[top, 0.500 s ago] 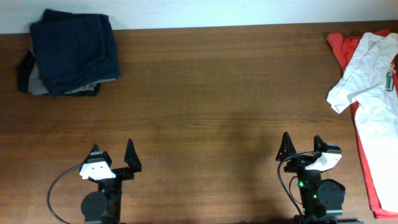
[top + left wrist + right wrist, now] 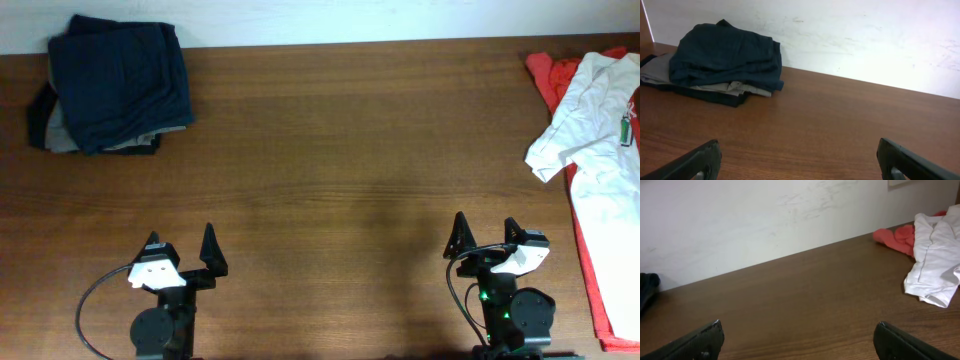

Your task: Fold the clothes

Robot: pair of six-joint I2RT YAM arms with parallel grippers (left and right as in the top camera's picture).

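Note:
The white T-shirt (image 2: 598, 120) lies crumpled at the table's far right edge, on top of a red T-shirt, with a small green print near its right side. It also shows at the right of the right wrist view (image 2: 935, 265). My left gripper (image 2: 181, 243) is open and empty near the front left edge, and its fingers show wide apart in the left wrist view (image 2: 799, 155). My right gripper (image 2: 484, 232) is open and empty at the front right, well short of the white T-shirt; its fingers are wide apart in the right wrist view (image 2: 799, 332).
A stack of folded dark navy garments (image 2: 115, 80) sits at the back left corner, also seen in the left wrist view (image 2: 722, 60). The red T-shirt (image 2: 590, 250) lies along the right edge under the white one. A white wall runs behind the wooden table (image 2: 340, 160).

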